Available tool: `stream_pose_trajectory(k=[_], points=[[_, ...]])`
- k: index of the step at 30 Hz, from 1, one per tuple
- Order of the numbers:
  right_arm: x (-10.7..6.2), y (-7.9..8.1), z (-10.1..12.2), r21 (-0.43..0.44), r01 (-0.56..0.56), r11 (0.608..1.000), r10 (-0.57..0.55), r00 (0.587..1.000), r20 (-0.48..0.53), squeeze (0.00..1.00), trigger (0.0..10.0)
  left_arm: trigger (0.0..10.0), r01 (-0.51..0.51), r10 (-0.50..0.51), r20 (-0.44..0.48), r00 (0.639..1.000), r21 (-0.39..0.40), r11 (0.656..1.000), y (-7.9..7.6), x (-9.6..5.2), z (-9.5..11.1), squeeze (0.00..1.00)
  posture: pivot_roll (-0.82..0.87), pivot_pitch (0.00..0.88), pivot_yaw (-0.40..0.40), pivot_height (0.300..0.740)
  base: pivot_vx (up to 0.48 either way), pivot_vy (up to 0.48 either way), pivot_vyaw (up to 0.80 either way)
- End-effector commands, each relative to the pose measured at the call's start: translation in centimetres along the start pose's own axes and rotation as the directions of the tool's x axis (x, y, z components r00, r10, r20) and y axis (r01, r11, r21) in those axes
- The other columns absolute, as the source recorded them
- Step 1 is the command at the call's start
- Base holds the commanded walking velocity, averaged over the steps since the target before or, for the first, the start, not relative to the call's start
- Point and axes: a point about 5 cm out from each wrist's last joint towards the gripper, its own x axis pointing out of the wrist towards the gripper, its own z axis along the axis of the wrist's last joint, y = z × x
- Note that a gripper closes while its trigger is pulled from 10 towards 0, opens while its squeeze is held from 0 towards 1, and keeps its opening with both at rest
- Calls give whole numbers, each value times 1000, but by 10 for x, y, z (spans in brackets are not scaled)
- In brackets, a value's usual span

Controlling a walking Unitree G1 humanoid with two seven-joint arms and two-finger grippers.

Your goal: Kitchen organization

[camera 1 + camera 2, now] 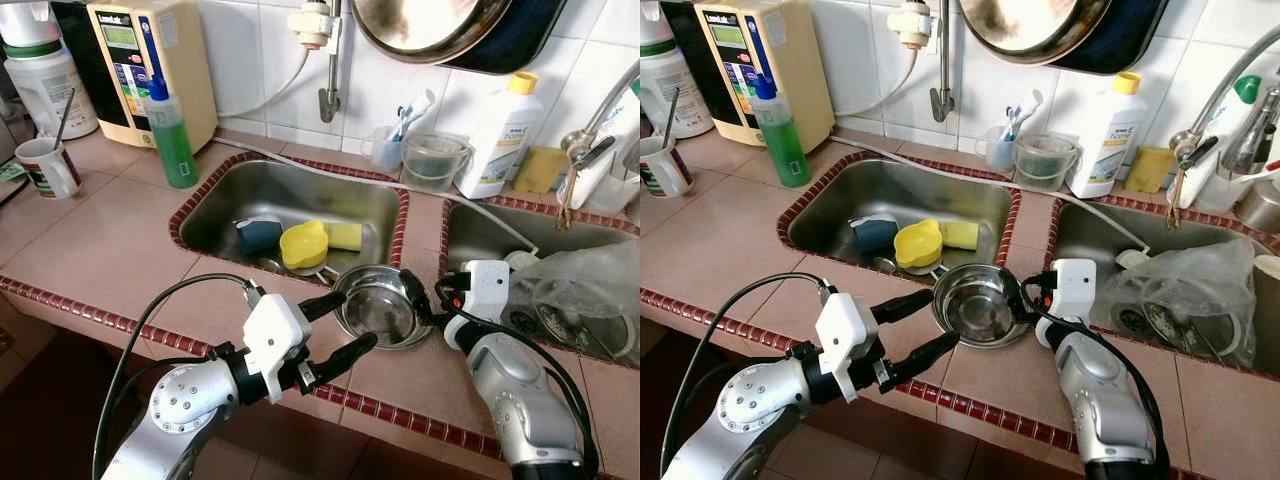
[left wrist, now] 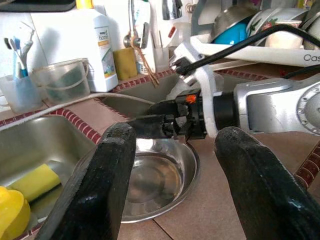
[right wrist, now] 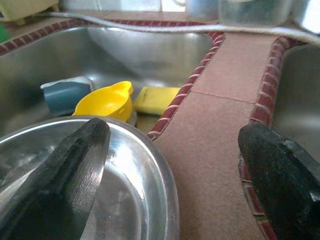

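1. A steel bowl (image 1: 378, 306) sits on the tiled counter (image 1: 110, 250), with part of its rim hanging over the front edge of the left sink (image 1: 300, 200).
2. The right gripper (image 1: 425, 292) is at the bowl's right-hand rim with its fingers spread apart. In the right wrist view one finger (image 3: 65, 180) lies over the inside of the bowl while the other (image 3: 285, 175) is out over the tiles, so the rim runs between them, not yet pinched.
3. The left gripper (image 1: 338, 325) hovers just beside the bowl's near-left edge, fingers apart and holding nothing.
4. Down in the sink lie a yellow cup (image 1: 303, 244), a yellow sponge (image 1: 345, 236) and a blue cup (image 1: 258, 233), all behind the bowl.
5. The bowl looks thin, stiff and light, but polished and probably wet, so I'd expect it to be slippery. The rim is the only sensible place to take it, one finger inside and one outside. A one-sided pinch may let it swing, and tip toward the sink.
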Motion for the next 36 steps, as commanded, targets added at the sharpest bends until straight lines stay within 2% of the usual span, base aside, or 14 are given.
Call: stream_pose_trajectory(k=[1, 4, 5, 6, 8, 9, 11, 13, 14, 15, 17, 36], points=[[3, -1, 1, 12, -15, 1000, 15, 1000, -18, 0, 10000, 10000, 16, -16, 5, 1000, 15, 1000, -2, 2, 4, 0, 81, 26, -32, 740, 0, 0, 0], [6, 0, 0, 23, -37, 999, 38, 999, -39, 0, 10000, 10000, 13, -13, 6, 1000, 16, 1000, -2, 2, 5, 0, 83, 29, -34, 740, 0, 0, 0], [6, 0, -1, 24, -41, 999, 42, 998, -47, 0, 9451, 10000, 12, -12, 7, 1000, 16, 1000, -2, 3, 5, 0, 84, 28, -36, 740, 0, 0, 0], [7, 0, -2, 24, -46, 999, 47, 997, -54, 0, 9451, 10000, 9, -10, 9, 1000, 15, 1000, -2, 3, 5, 0, 84, 28, -36, 740, 0, 0, 0], [8, 1, -5, 25, -68, 997, 70, 994, -80, 0, 7961, 10000, 6, -6, 11, 1000, 16, 1000, -3, 3, 6, 0, 85, 30, -38, 740, 0, 0, 0], [8, 1, -5, 23, -76, 997, 77, 993, -86, 0, 7961, 10000, 5, -5, 12, 1000, 16, 1000, -3, 3, 6, 0, 85, 30, -38, 740, 0, 0, 0], [8, 1, -9, 22, -88, 996, 90, 989, -121, 0, 4431, 10000, -1, 1, 17, 1000, 16, 1000, -3, 4, 7, 0, 85, 32, -41, 740, 0, 0, 0], [6, 0, -11, 22, -95, 995, 97, 987, -131, 0, 3843, 10000, -6, 6, 21, 1000, 15, 1000, -2, 4, 8, 0, 86, 33, -42, 740, 0, 0, 0], [6, 0, -11, 30, -95, 995, 99, 986, -135, 0, 2510, 10000, -8, 7, 22, 1000, 15, 1000, -2, 4, 8, 0, 86, 33, -42, 740, 0, 0, 0], [6, 0, -12, 36, -96, 995, 100, 985, -139, 0, 2510, 10000, -8, 8, 23, 1000, 16, 1000, -2, 4, 9, 0, 86, 33, -42, 740, 0, 0, 0], [5, 0, -11, 37, -100, 994, 104, 985, -135, 0, 0, 10000, -13, 12, 28, 1000, 13, 1000, -1, 5, 10, 0, 84, 33, -42, 740, 0, 0, 0], [4, -4, -6, 82, -102, 991, 112, 986, -124, 0, 0, 10000, -33, 33, 37, 999, 17, 999, 5, 7, 12, 0, 78, 21, -46, 740, 0, 0, 0]])
